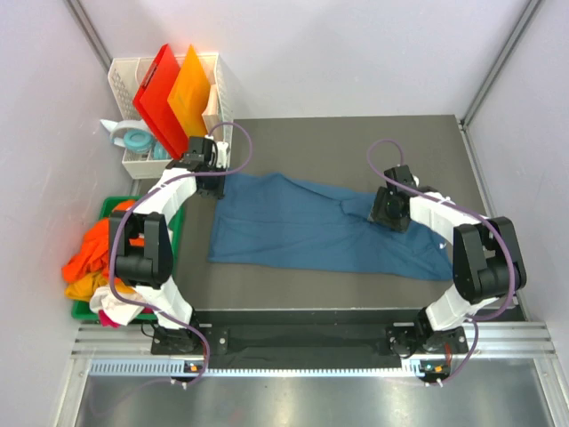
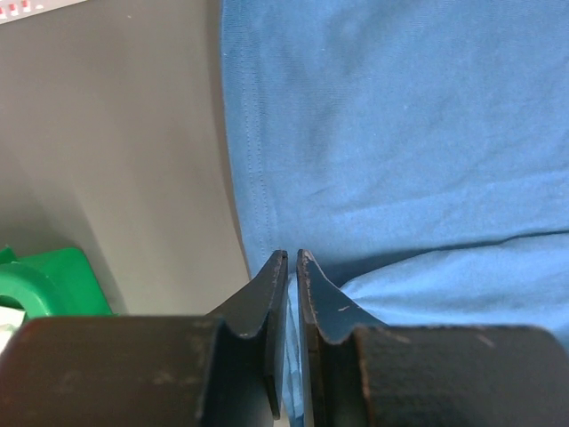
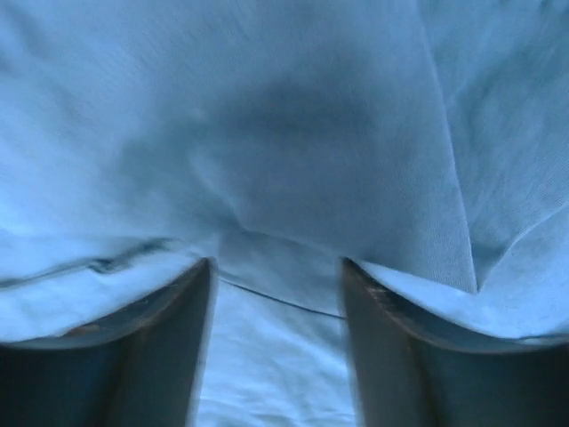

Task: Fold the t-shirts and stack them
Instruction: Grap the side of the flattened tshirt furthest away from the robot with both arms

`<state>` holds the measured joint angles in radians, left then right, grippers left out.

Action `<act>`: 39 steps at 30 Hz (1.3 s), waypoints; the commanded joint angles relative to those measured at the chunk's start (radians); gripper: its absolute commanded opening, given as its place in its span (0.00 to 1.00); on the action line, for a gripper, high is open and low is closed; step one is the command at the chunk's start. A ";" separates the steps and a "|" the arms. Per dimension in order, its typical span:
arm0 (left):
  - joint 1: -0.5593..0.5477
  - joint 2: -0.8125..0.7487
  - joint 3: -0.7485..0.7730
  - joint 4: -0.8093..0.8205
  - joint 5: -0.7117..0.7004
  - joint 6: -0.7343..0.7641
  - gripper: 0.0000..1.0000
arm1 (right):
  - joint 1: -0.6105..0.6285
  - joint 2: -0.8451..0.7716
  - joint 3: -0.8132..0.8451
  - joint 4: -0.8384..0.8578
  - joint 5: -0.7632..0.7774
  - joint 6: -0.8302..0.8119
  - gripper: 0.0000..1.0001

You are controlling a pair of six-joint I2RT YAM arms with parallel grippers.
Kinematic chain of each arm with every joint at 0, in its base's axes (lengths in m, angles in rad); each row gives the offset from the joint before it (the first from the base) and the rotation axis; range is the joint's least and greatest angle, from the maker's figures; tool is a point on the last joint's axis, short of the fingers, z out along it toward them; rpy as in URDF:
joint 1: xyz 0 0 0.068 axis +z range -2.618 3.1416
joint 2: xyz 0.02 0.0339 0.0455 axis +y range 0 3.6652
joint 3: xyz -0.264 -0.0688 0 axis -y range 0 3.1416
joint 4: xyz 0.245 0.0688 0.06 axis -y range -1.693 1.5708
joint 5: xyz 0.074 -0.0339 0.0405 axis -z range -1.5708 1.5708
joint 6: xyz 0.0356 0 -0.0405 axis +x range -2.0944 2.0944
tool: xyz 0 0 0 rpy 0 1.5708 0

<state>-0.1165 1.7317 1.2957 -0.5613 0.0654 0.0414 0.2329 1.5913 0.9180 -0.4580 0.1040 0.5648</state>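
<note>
Top external view: the other t-shirts [image 1: 93, 258] lie heaped in the green bin [image 1: 114, 205] at the near left. On the surface [image 1: 356, 142], the teal-blue t-shirt [image 1: 302, 231] lies spread lengthwise. The right jaws stand spread over its right part, gripping nothing, so a fold there may spring open. Farther off, the left jaws, nearly pressed together, appear to pinch its far-left corner. A pull from there could drag the unanchored shirt askew.

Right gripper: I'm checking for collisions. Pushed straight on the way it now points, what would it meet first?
The teal-blue t-shirt: its creased fabric fills the wrist view just beyond the open right gripper, seemingly very near, though depth is hard to judge.
</note>
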 commanded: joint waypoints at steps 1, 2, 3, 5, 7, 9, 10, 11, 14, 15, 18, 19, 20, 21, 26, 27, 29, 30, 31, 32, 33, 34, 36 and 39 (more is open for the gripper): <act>0.005 -0.053 -0.009 0.001 0.031 -0.003 0.15 | 0.013 -0.050 0.178 0.042 0.037 -0.008 0.66; 0.005 -0.058 -0.006 0.001 0.030 -0.005 0.15 | 0.011 -0.022 0.212 0.026 0.040 -0.016 0.66; 0.005 -0.061 -0.004 0.000 0.030 -0.003 0.15 | 0.011 -0.005 0.249 0.010 0.058 -0.028 0.66; 0.005 -0.067 -0.001 0.000 0.027 -0.005 0.15 | 0.008 0.044 0.333 -0.002 0.069 -0.040 0.65; 0.005 -0.070 -0.001 0.000 0.025 -0.006 0.15 | -0.003 0.079 0.393 -0.011 0.077 -0.052 0.64; 0.005 -0.069 -0.003 -0.002 0.025 -0.008 0.15 | -0.017 0.137 0.429 -0.033 0.077 -0.065 0.63; 0.005 -0.066 -0.003 -0.003 0.022 -0.008 0.15 | -0.021 0.156 0.458 -0.039 0.076 -0.069 0.63; 0.003 -0.067 -0.006 -0.003 0.020 -0.006 0.14 | -0.023 0.179 0.463 -0.042 0.079 -0.074 0.63; 0.003 -0.069 -0.007 -0.008 0.011 -0.006 0.14 | -0.033 0.205 0.461 -0.041 0.079 -0.074 0.60; 0.003 -0.069 -0.009 -0.008 0.010 -0.005 0.14 | -0.040 0.208 0.456 -0.041 0.086 -0.075 0.59; 0.005 -0.075 -0.012 -0.012 0.005 -0.002 0.14 | -0.041 0.196 0.405 -0.025 0.108 -0.078 0.58; 0.005 -0.078 -0.013 -0.011 0.004 0.000 0.14 | -0.044 0.184 0.392 -0.019 0.112 -0.080 0.57; 0.005 -0.077 -0.015 -0.009 -0.001 0.003 0.14 | -0.047 0.177 0.381 -0.012 0.128 -0.082 0.58; 0.005 -0.080 -0.015 -0.009 -0.004 0.003 0.14 | -0.049 0.168 0.371 -0.007 0.140 -0.088 0.58; 0.005 -0.072 -0.015 -0.005 -0.001 -0.006 0.14 | -0.082 0.137 0.318 0.008 0.183 -0.098 0.58; 0.003 -0.070 -0.015 -0.005 0.002 -0.008 0.14 | -0.096 0.136 0.308 0.010 0.183 -0.098 0.58; 0.003 -0.066 -0.013 -0.005 0.005 -0.012 0.14 | -0.109 0.131 0.298 0.012 0.186 -0.101 0.57; 0.003 -0.064 -0.013 -0.008 0.005 -0.014 0.14 | -0.110 0.127 0.288 0.015 0.187 -0.100 0.57; 0.005 -0.063 -0.012 -0.008 0.007 -0.014 0.14 | -0.112 0.118 0.283 0.022 0.189 -0.100 0.57; 0.005 -0.061 -0.010 -0.008 0.007 -0.014 0.14 | -0.115 0.113 0.279 0.027 0.195 -0.100 0.57; 0.005 -0.063 -0.010 -0.009 0.007 -0.015 0.14 | -0.115 0.108 0.272 0.028 0.194 -0.098 0.58; 0.005 -0.063 -0.009 -0.009 0.007 -0.014 0.14 | -0.116 0.111 0.272 0.031 0.195 -0.098 0.58; 0.005 -0.063 -0.009 -0.009 0.007 -0.015 0.14 | -0.121 0.122 0.278 0.033 0.184 -0.106 0.58; 0.003 -0.063 -0.009 -0.009 0.010 -0.017 0.14 | -0.125 0.151 0.289 0.039 0.163 -0.109 0.56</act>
<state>-0.1165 1.7046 1.2861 -0.5762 0.0700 0.0345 0.1146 1.7576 1.1908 -0.4599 0.2733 0.4709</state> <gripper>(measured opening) 0.142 0.578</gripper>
